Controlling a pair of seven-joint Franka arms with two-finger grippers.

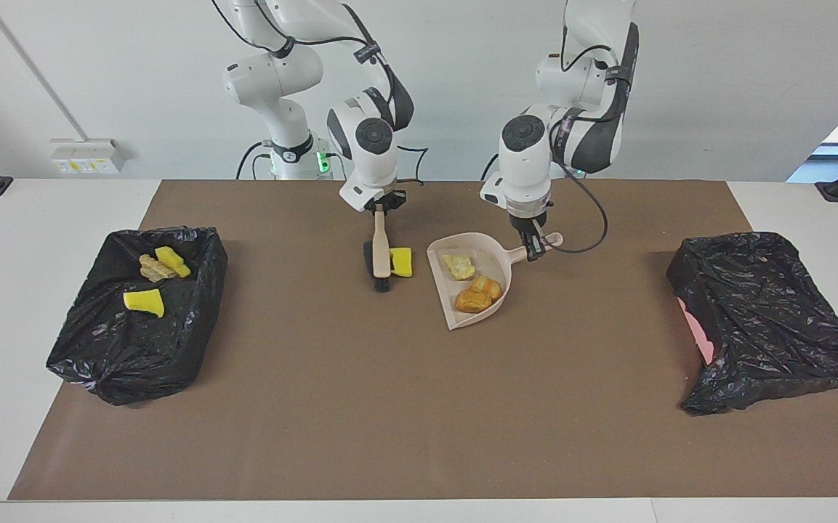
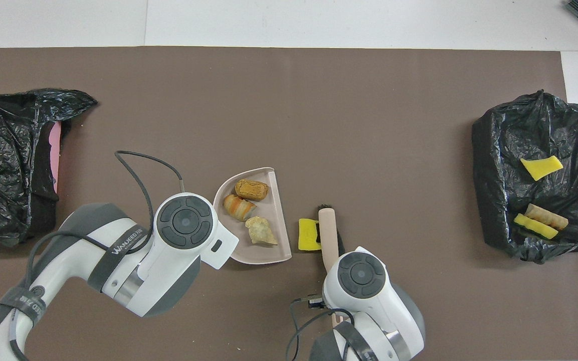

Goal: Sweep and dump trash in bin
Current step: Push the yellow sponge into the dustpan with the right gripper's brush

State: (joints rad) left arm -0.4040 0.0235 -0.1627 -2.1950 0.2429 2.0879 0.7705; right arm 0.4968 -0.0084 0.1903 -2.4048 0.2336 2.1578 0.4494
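The right gripper [image 1: 379, 208] is clamped on the beige brush [image 1: 381, 250], its bristles down against a yellow sponge scrap [image 1: 401, 262] just beside the dustpan [image 1: 495, 250]; the left gripper [image 1: 531, 243] pinches the dustpan handle, three scraps [image 1: 473, 285] lying inside. More scraps [image 1: 153, 280] lie in the black-lined bin [image 1: 99, 349] at the right arm's end; another bag-lined bin [image 1: 775, 327] sits at the left arm's end.

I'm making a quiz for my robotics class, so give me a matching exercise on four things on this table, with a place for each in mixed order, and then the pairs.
Things:
1. loose bright yellow sponge piece
2. orange-brown lump
3. beige plastic dustpan
4. beige wooden-handled brush

Places:
A. held by its handle in the left gripper
B. on the mat between brush and dustpan
C. held in the right gripper
D. inside the dustpan

Pairs: 1-B, 2-D, 3-A, 4-C
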